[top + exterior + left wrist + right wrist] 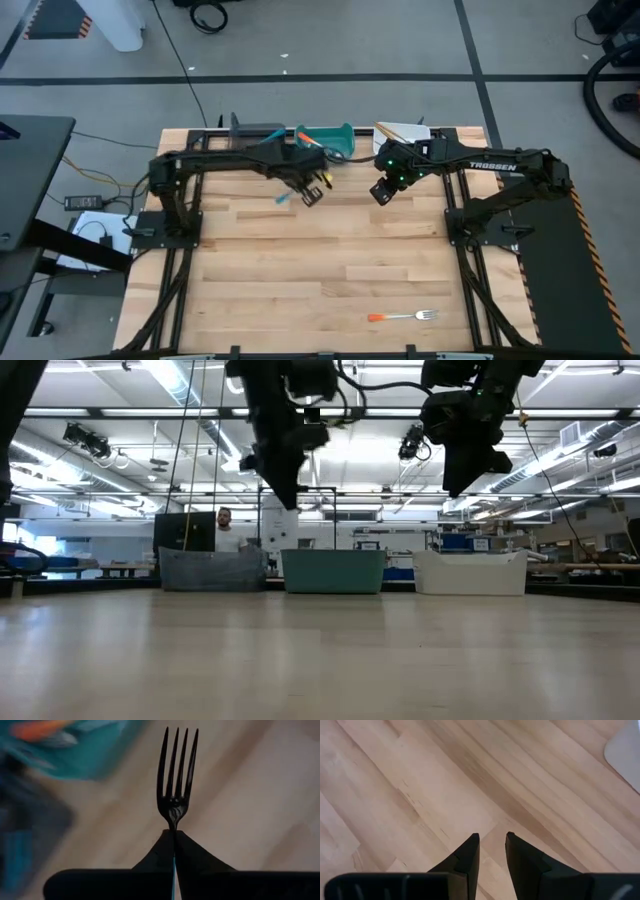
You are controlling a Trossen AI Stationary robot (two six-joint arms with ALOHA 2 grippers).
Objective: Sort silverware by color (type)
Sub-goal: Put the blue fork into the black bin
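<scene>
My left gripper (312,190) hangs above the far middle of the table, just near of the teal bin (335,142). It is shut on a blue-handled fork (177,775). The fork's blue handle (285,200) pokes out toward the left in the high view. My right gripper (383,190) hovers beside it to the right, open, over bare wood (492,837). An orange-handled fork (400,317) lies flat on the table near the near edge. The teal bin holds an orange-handled piece (310,135). My left gripper pinches the fork between its two fingers (195,857) at the neck (173,824), just behind the tines. The tines stick straight out past the fingertips, and the blue handle (174,870) runs back between the fingers. The fork is lifted clear of the table.
Three bins stand in a row along the far edge: grey (255,130), teal and white (405,130). In the low view a person (225,525) shows behind the grey bin (210,570). Bare wood lies between the grippers and the near fork.
</scene>
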